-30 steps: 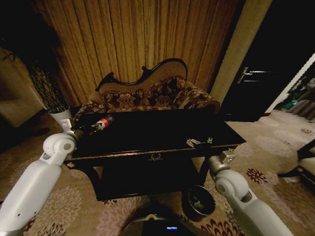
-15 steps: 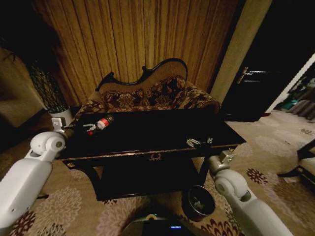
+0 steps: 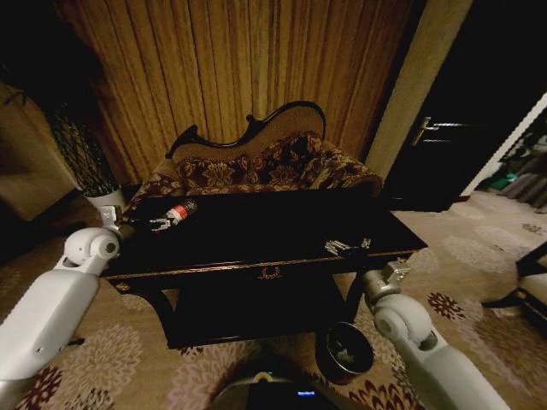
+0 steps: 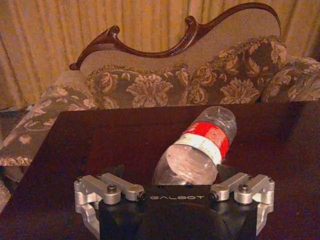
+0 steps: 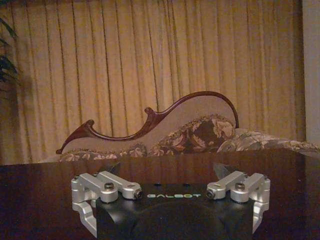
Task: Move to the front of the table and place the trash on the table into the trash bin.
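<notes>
From the head: stands right at the front of the black table (image 3: 282, 226). Holds the left gripper (image 3: 158, 225) over the table's left end, just beside the plastic bottle (image 3: 179, 211) lying there on its side. Rests the right gripper (image 3: 346, 248) at the table's front right edge. Shows the round trash bin (image 3: 344, 350) on the floor, below the table's front right corner.

From the left wrist: keeps the fingers spread wide, with the bottle's (image 4: 200, 145) clear neck end between them, not squeezed yet.

From the right wrist: holds the fingers apart above the table top (image 5: 40, 190), with nothing between them.

Step in hand, likely: grabbing the bottle. Next calls for closing snugly on it, since round and able to roll, then lifting and carrying it to the bin.
</notes>
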